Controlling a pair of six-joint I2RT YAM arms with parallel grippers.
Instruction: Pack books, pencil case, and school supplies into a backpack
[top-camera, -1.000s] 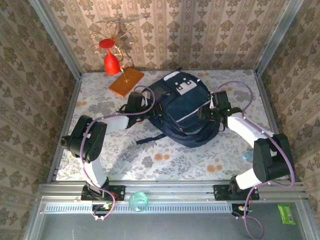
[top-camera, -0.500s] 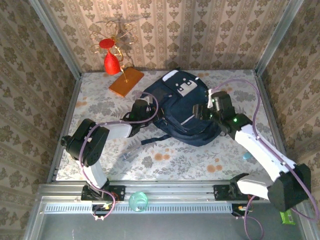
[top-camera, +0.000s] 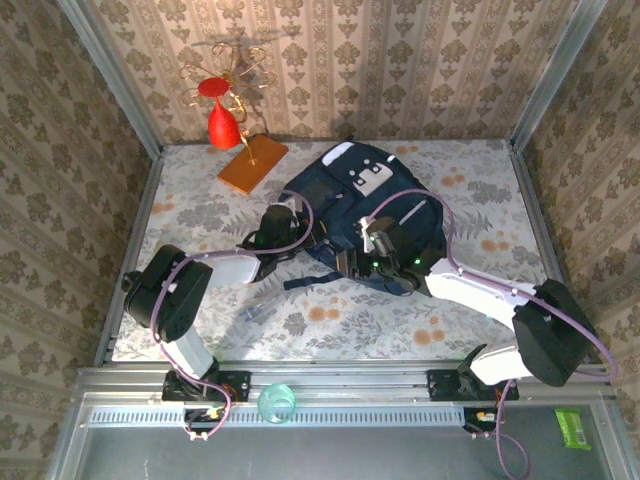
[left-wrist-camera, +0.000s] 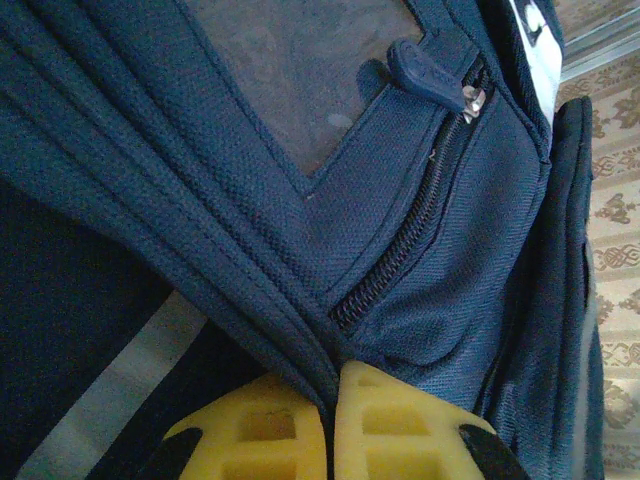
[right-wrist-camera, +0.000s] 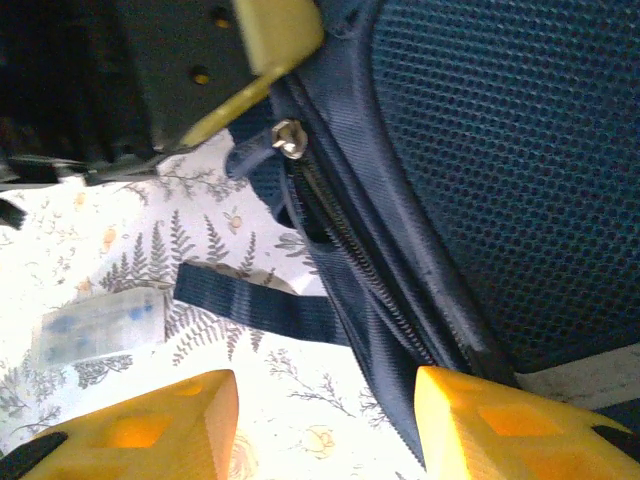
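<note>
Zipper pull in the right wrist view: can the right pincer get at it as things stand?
Probably yes: the right pincer is open, and the zipper pull lies exposed ahead of it on the backpack, nothing between.

Looked like a lab test booth dressed as a home. Was boxed in by wallpapered panels (top-camera: 400, 60) between bare metal posts (top-camera: 110, 72), with flowered cloth on the worktop (top-camera: 480, 200) and left arm (top-camera: 180, 290) and right arm (top-camera: 480, 290) bolted to a metal rail (top-camera: 350, 378).

An orange slab (top-camera: 252, 163) lies by what may be a red vase (top-camera: 222, 125).
</note>
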